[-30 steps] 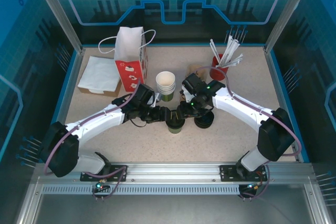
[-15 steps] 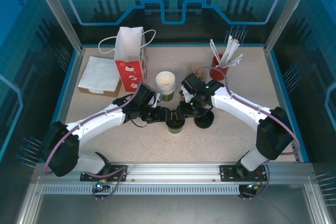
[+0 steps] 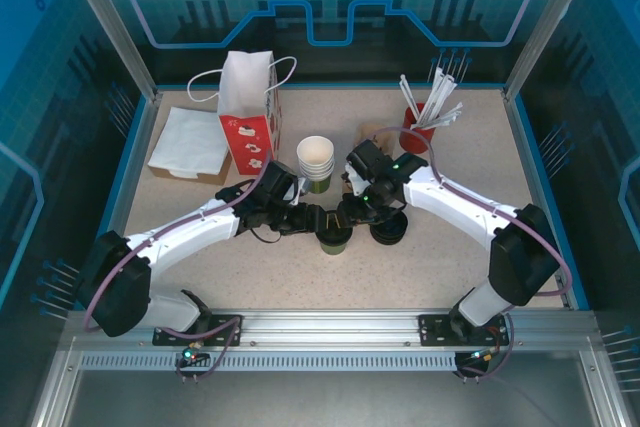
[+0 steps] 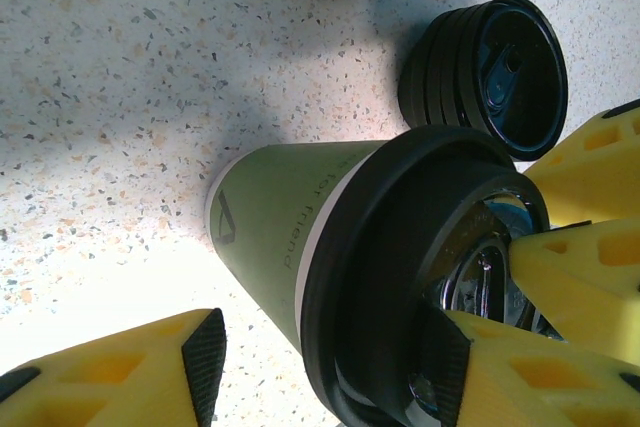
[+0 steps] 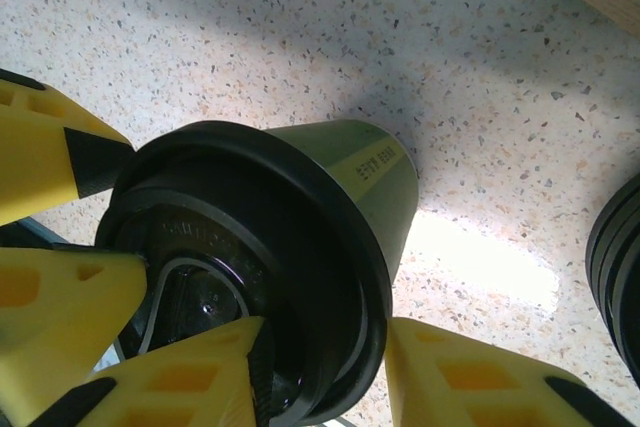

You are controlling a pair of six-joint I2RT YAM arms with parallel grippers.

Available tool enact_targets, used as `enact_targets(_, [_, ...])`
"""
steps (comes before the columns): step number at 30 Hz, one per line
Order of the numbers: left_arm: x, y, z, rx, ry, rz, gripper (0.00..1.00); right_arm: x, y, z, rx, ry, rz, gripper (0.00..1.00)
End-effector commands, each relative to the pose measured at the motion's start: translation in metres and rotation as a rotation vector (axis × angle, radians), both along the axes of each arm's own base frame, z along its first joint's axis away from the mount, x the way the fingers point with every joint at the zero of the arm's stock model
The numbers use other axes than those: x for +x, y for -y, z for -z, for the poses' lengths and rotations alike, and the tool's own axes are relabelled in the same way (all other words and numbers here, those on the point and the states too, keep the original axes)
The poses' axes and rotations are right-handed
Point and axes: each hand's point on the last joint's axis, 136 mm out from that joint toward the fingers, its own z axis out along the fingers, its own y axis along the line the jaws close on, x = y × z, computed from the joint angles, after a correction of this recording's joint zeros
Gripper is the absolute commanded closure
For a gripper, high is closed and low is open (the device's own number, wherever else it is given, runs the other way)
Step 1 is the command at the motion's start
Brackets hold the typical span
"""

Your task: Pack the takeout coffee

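Speckled tabletop (image 3: 300, 272). Left gripper (image 4: 322, 352) spread around green paper cup (image 4: 265, 237), pad on glossy black lid (image 4: 385, 237). Right gripper (image 5: 325, 339) astride lid rim, grip unclear.

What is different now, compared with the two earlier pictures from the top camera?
Nothing has visibly changed. The left gripper and the right gripper stay at the lidded green cup, as before. The lid stack, the cup stack and the bag have not moved.
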Motion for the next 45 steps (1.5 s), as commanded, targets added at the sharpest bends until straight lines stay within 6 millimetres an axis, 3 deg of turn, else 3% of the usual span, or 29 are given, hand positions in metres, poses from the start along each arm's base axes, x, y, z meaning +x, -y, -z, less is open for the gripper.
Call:
enact_targets(1, [-0.027, -0.019, 0.039, 0.139, -0.115, 0.017, 0.42, -0.031, 0.032, 0.039, -0.139, -0.146, -0.003, 0.67])
enact_targets(7, [-0.025, -0.016, 0.038, 0.136, -0.113, 0.021, 0.42, -0.031, 0.028, 0.039, -0.081, -0.149, 0.003, 0.69])
enact_targets(20, [-0.025, -0.015, 0.038, 0.148, -0.113, 0.027, 0.41, -0.045, 0.05, 0.058, -0.179, -0.194, -0.019, 0.67])
enact_targets(30, [-0.024, -0.013, 0.034, 0.143, -0.104, 0.027, 0.39, -0.05, 0.055, 0.065, -0.195, -0.2, -0.025, 0.65])
enact_targets(33, [-0.021, -0.01, 0.028, 0.126, -0.094, 0.026, 0.38, -0.042, 0.048, 0.056, -0.159, -0.172, -0.02, 0.64])
enact_targets(39, [-0.007, 0.0, 0.003, 0.083, -0.044, 0.014, 0.33, -0.009, 0.016, 0.016, -0.028, -0.056, -0.033, 0.53])
enact_targets(45, [0.004, 0.002, -0.017, 0.071, -0.006, 0.001, 0.28, 0.009, 0.007, -0.009, 0.046, 0.007, -0.017, 0.42])
